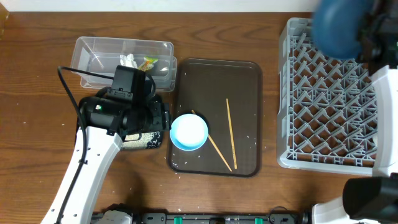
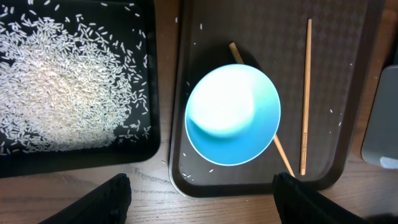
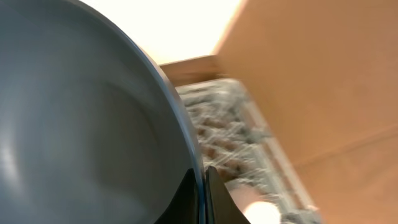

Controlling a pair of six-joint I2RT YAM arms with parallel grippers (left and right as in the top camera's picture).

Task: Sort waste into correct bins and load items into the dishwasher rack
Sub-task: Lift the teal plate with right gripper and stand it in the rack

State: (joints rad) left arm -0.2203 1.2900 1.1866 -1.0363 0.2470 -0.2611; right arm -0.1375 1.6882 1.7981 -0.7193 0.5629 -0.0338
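Left gripper [image 2: 200, 182] hangs spread and empty above the black tray [image 2: 81, 160] of rice [image 2: 62, 81] and the bowl [image 2: 233, 115]. Chopsticks [image 1: 231, 134] lie on the brown tray [image 1: 245, 93]. Right gripper [image 3: 203, 177] pinches the plate [image 1: 339, 28] by its rim over the rack [image 1: 329, 106]. Lower it on edge between pegs before letting go. Wooden table [image 1: 31, 112], flecked with rice; beyond the rack, blurred, perhaps a tan wall [image 3: 311, 74].

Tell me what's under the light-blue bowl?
One chopstick runs under the bowl, sticking out both sides, on the brown tray. Its middle is hidden.
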